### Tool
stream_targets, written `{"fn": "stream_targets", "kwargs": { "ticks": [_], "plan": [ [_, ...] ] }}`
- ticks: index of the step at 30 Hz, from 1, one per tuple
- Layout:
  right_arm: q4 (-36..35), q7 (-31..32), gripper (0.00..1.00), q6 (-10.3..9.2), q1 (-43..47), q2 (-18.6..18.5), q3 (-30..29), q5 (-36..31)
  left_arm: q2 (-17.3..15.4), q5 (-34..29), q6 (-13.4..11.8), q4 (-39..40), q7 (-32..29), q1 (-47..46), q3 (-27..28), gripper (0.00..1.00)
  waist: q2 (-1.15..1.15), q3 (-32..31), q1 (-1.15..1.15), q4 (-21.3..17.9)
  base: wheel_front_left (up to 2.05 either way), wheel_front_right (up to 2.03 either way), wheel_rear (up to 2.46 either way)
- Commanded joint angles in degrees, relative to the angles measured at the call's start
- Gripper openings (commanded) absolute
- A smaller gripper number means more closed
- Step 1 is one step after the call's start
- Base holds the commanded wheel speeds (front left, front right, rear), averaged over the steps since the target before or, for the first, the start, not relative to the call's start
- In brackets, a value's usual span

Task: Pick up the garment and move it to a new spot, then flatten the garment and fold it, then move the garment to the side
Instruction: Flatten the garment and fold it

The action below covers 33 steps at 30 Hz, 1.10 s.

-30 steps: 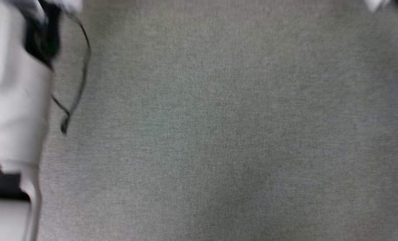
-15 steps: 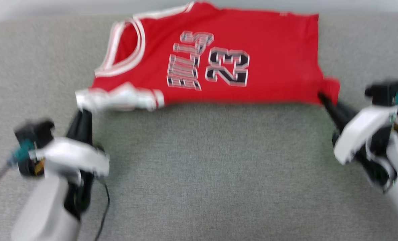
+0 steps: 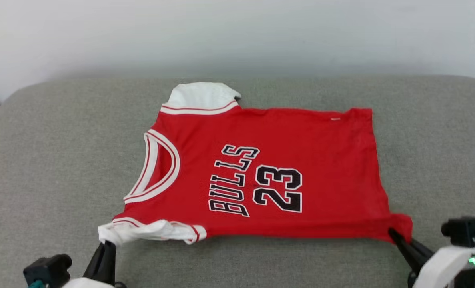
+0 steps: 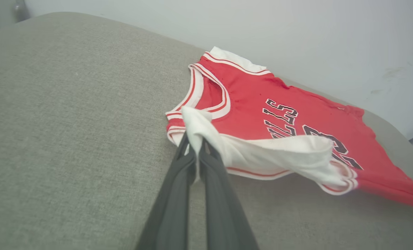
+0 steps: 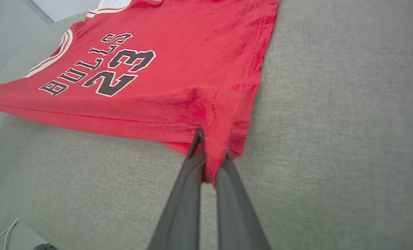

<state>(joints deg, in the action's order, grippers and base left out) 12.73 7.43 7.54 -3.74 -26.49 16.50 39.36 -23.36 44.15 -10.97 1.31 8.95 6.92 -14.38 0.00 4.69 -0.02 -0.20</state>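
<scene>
claws low, perhaps level, on garment edge

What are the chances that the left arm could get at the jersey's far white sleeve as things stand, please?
Probably not yet: the left claw is shut on the near white sleeve. Once released, only the flat jersey lies before the far white sleeve, so the way looks free.

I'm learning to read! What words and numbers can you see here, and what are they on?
"BULLS": black letters on the front of the red shirt.
"23": big black number beside it, on the same shirt.
The small white mark near the shirt's far edge is too small to read.
</scene>
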Motion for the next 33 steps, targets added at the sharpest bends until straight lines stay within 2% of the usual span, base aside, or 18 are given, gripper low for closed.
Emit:
{"fn": "stream_targets", "kwargs": {
  "ticks": [1,6,13,21,30,31,32,33],
  "plan": [
    [-2.49,1.65,0.00,-0.10,3.82,1.18,-3.34,-1.43,-0.86,0.19,-1.46,2.63,-0.92,2.37,0.39,0.00,0.00,-0.77,0.02,0.27,0.00,0.00,0.00],
    [-9.20,6.92,0.00,-0.10,9.30,4.81,-10.10,-5.50,-1.76,-0.03,-3.02,7.50,-2.78,3.81,0.32,0.00,0.00,-0.79,0.02,0.39,0.00,0.00,0.00],
    [-12.90,13.41,0.00,-0.08,6.14,8.45,-12.33,-9.71,-2.17,-0.50,0.77,4.03,-5.83,-5.37,-2.60,0.00,0.00,2.12,0.02,0.52,0.00,0.00,0.00],
    [-9.47,16.81,0.00,-0.08,-0.38,8.80,-11.13,-11.75,-0.68,-0.48,4.98,-5.20,-6.46,-16.05,-4.38,0.00,0.00,7.46,0.02,0.06,0.00,0.00,0.00],
    [-2.68,14.44,0.00,-0.08,-6.06,7.82,-8.81,-11.33,1.69,1.53,9.11,-17.88,-7.02,-22.86,-5.45,0.00,0.00,11.43,0.02,-0.39,0.00,0.00,0.00],
    [-1.90,14.20,0.03,-0.08,-6.43,7.76,-8.46,-11.28,1.82,1.89,9.47,-18.99,-7.35,-23.40,-5.54,0.00,0.00,11.68,0.02,-0.41,0.00,0.00,0.00],
    [-1.16,13.84,0.24,-0.08,-6.84,7.61,-8.13,-11.27,2.10,2.47,9.93,-20.26,-7.83,-23.94,-5.59,0.31,0.00,11.87,0.02,-0.39,0.00,0.00,0.00],
    [-0.44,13.41,0.47,-0.09,-7.05,7.55,-7.91,-11.16,2.34,2.80,10.29,-21.33,-8.19,-24.30,-5.72,0.47,0.00,11.97,0.02,-0.34,0.00,0.00,0.00]
  ]
}}
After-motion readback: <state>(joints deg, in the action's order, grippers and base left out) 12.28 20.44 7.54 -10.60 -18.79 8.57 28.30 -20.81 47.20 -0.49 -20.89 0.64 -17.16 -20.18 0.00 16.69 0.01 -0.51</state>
